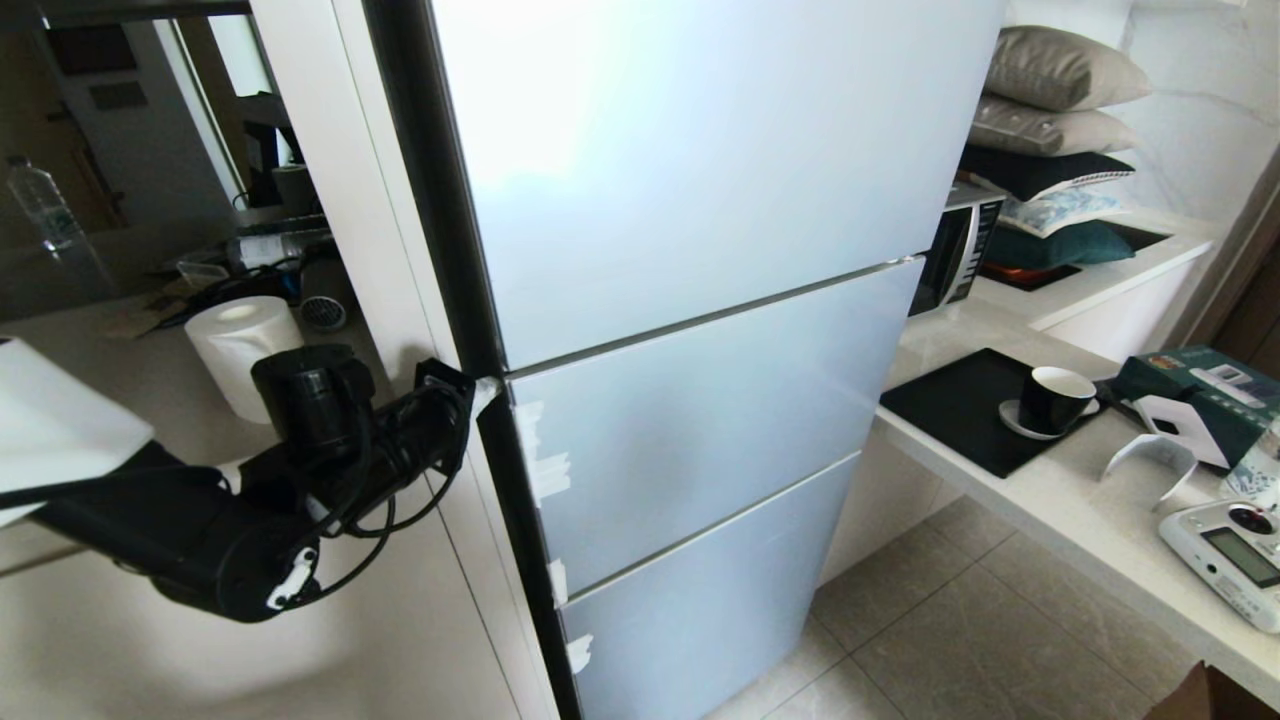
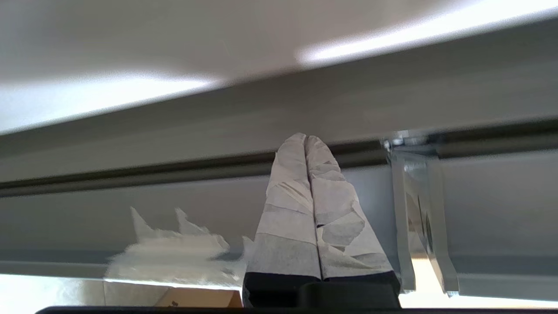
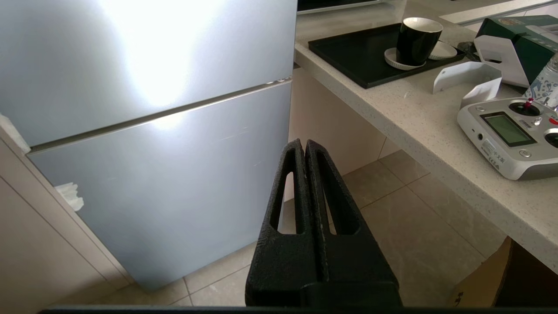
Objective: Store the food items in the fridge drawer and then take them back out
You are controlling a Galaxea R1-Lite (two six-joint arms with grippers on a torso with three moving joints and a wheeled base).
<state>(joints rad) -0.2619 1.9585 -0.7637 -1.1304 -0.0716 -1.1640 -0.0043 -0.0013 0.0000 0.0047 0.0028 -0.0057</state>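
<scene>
Starting out, your tape-wrapped left gripper [image 1: 484, 392], pressed closed and empty, touches the pale-blue glossy fridge's [image 1: 700, 200] still-closed middle door [image 1: 720, 420].

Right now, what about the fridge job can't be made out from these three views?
- Food items and fridge drawer: in no view; the fridge fronts are all shut.
- Left gripper contact: fingers pressed together at the middle front's side edge; the left wrist view is at too close an angle to show whether they touch it.
- Right gripper: outside the head view, shut on nothing, seen only from the right wrist.
</scene>
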